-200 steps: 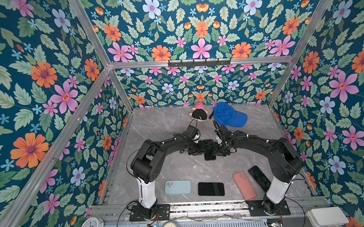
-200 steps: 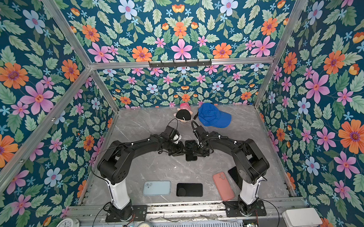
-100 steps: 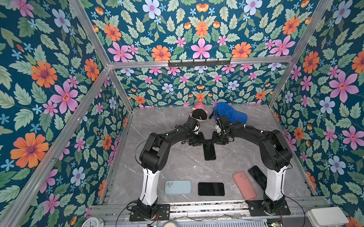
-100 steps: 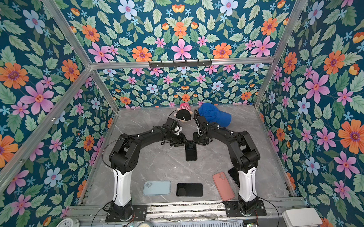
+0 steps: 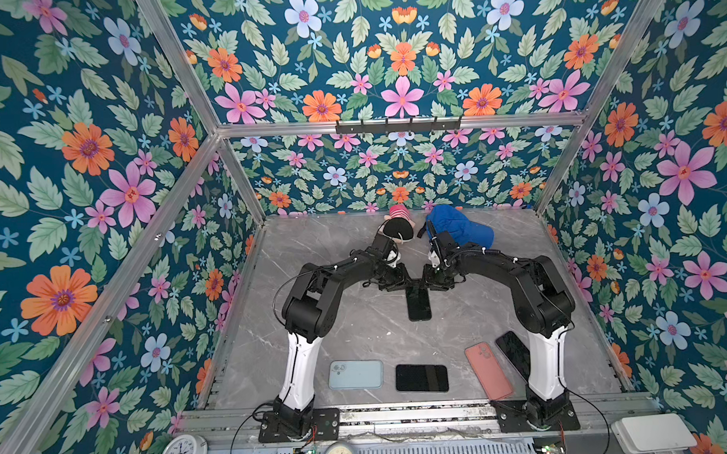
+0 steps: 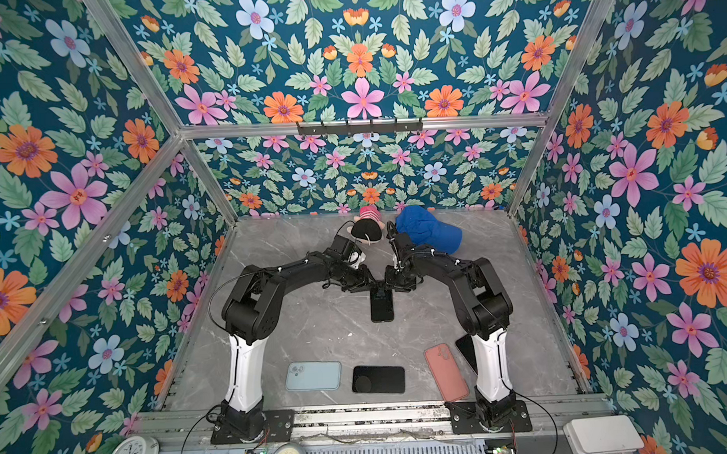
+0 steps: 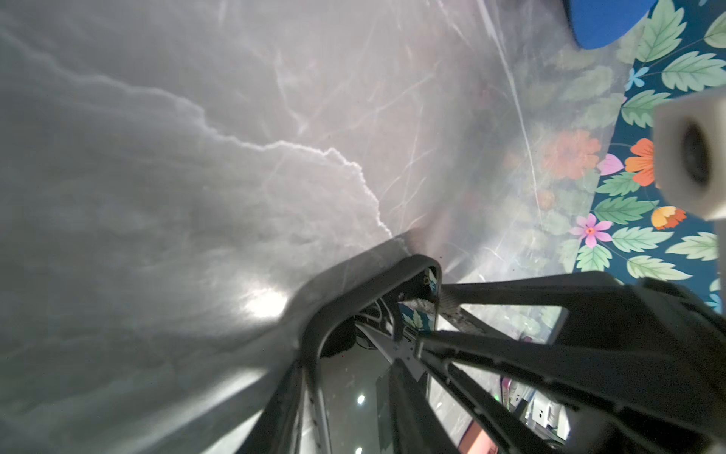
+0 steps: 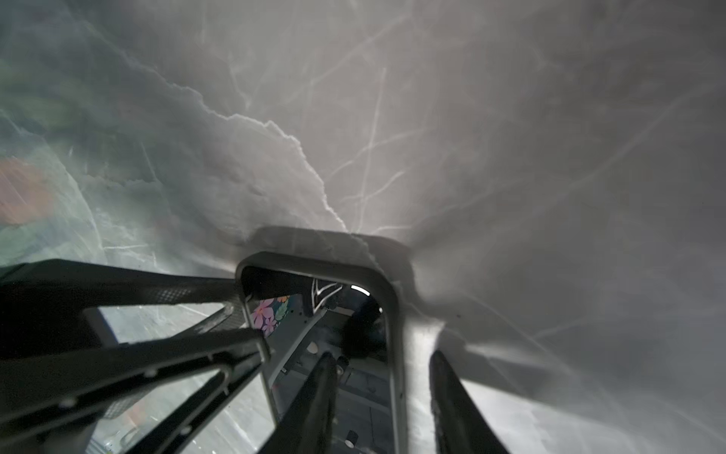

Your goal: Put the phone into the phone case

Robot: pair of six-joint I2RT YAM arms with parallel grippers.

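Left gripper point(image 5: 406, 282): jaws apart, astride phone case point(image 7: 311, 350) rim.
Right gripper point(image 5: 430, 281): jaws apart, opposite rim.
Technique: seat phone point(image 5: 418, 304) corners evenly, gently.

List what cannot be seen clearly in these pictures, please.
Far end of the middle phone: in both top views the left hand and right hand cover it, so how it is seated is unclear.
Same phone, wrist views: too close, cut off by the picture's edge.
Dark phone by the right arm: partly hidden behind it.
Blue cap: partly behind the right arm.
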